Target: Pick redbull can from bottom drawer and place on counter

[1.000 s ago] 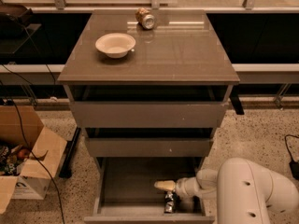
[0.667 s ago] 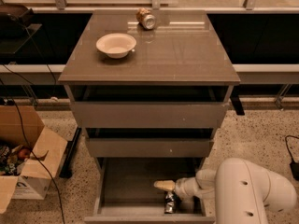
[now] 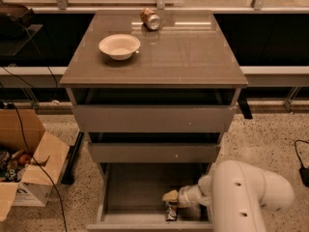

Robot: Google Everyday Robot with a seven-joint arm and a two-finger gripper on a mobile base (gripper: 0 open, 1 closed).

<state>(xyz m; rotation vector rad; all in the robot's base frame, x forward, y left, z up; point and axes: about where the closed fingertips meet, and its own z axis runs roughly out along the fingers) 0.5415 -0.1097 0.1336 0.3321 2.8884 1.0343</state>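
Note:
The bottom drawer (image 3: 135,192) is pulled open below two upper drawers. The redbull can (image 3: 171,211) lies inside it near the front edge, dark and partly hidden by my gripper. My gripper (image 3: 169,197) reaches in from the right, just above and touching the can's far end. My white arm (image 3: 241,197) fills the lower right. The counter (image 3: 193,52) is the glossy grey-brown cabinet top above.
A white bowl (image 3: 119,46) sits on the counter's left side and a stout orange-tan can (image 3: 150,19) lies at its back edge. An open cardboard box (image 3: 24,163) with items stands on the floor at left. Cables trail across the floor.

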